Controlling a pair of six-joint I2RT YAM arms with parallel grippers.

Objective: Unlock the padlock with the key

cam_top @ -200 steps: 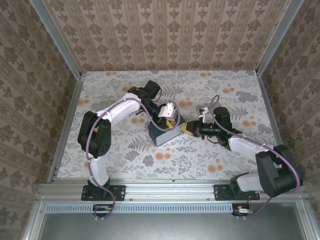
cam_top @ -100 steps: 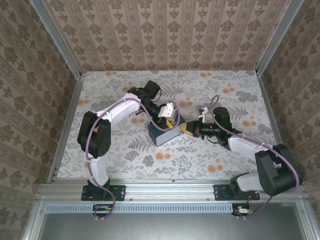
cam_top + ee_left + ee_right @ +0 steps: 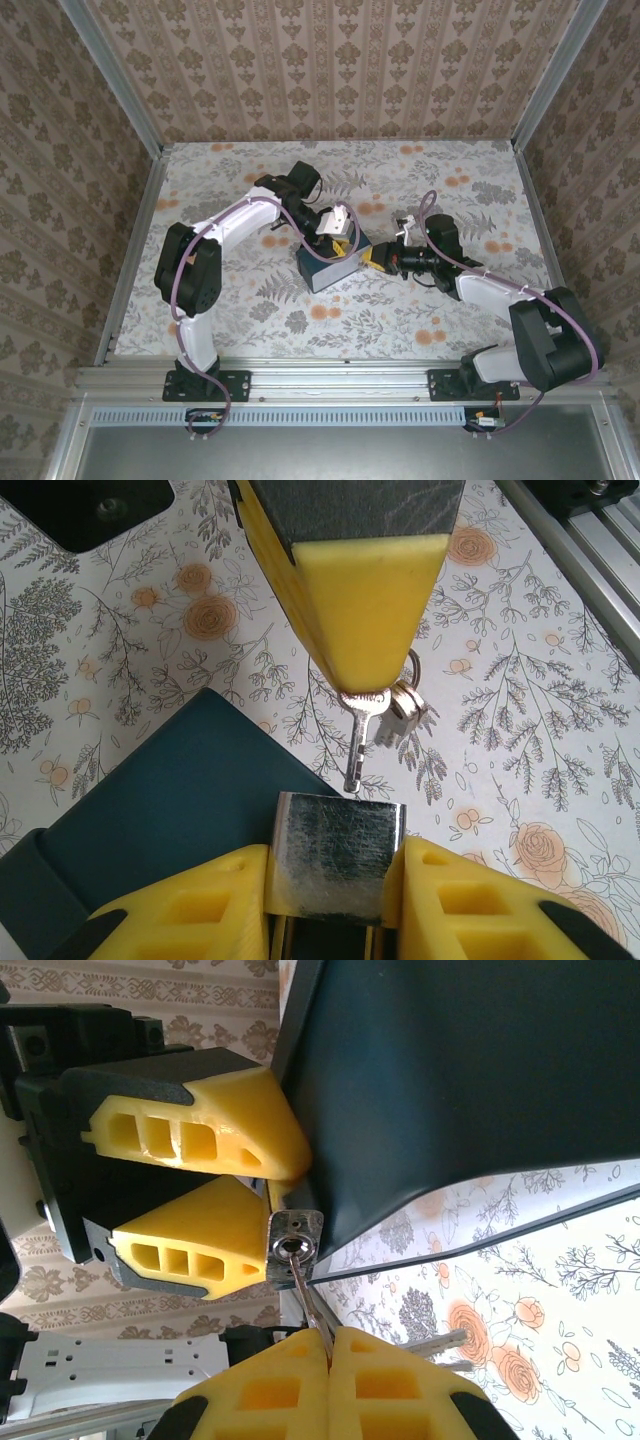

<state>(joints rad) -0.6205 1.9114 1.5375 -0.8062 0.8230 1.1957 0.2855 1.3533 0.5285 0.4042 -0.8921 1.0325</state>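
**Right gripper (image 3: 328,1345) pinched on the key, tip at the keyhole, no motion**

My right gripper is closed tight on the head of the key (image 3: 308,1295), pads pressed flat together around it. My left gripper (image 3: 338,880) is narrowed onto the padlock (image 3: 338,855), one yellow finger on each side of its body.

Over the last second almost nothing has changed. From the top camera both arms sit where they were, meeting at the centre of the frame beside the box (image 3: 325,268), and neither grip has shifted. I read that as a pause at alignment rather than progress. In the right wrist view the blade's tip is at the round keyway on the padlock's face, lower centre of the frame. Nearly the whole blade is still outside. Insertion has barely begun, if at all, and no turn has been made.

- **Padlock:** a squat rectangular block of brushed, scratched silver metal. It looks hard and slick against the fingers.
- **Key:** thin, bright and flat, with a notched edge. A wire ring (image 3: 412,670) and a second key hang loose behind it.
- **Fingers:** yellow wedges with moulded hollows.
- **Box:** dark teal, matte, sharp-cornered.
- **Table cover (image 3: 520,740):** smooth, printed with grey sprigs and orange roses.

With a blade this slender, I judge that any angle error at the keyway will bend it or twist it in my grip.
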